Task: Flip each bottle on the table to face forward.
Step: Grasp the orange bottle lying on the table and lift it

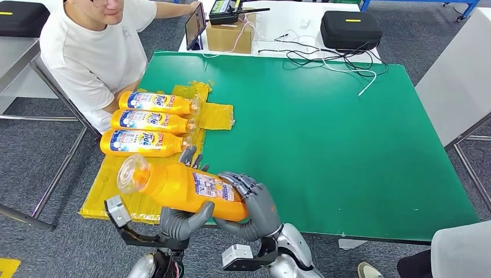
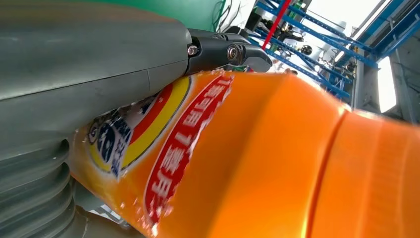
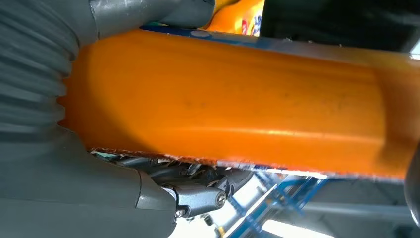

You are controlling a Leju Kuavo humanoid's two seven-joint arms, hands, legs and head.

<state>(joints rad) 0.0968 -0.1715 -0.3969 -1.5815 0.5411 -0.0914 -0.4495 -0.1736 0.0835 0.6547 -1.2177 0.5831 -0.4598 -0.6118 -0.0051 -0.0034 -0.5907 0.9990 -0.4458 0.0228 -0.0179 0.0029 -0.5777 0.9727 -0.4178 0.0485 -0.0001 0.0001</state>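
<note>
An orange bottle [image 1: 179, 186] is lifted above the table's near edge, lying sideways with its clear cap end toward the left and its small back label facing up. My left hand [image 1: 182, 223] grips it from below near its middle. My right hand [image 1: 257, 205] holds its base end. The left wrist view shows the bottle [image 2: 277, 163] close up with a red and blue label against my left hand [image 2: 89, 84]. In the right wrist view its plain orange side [image 3: 237, 109] lies against my right hand [image 3: 74, 163]. Three more orange bottles [image 1: 151, 123] lie in a row on yellow sheets, front labels up.
The yellow sheets [image 1: 214, 116] cover the left part of the green table [image 1: 347, 150]. A person in a white shirt [image 1: 92, 52] sits at the far left. A cardboard box [image 1: 230, 36], cables and a black case [image 1: 350, 29] lie on the white table behind.
</note>
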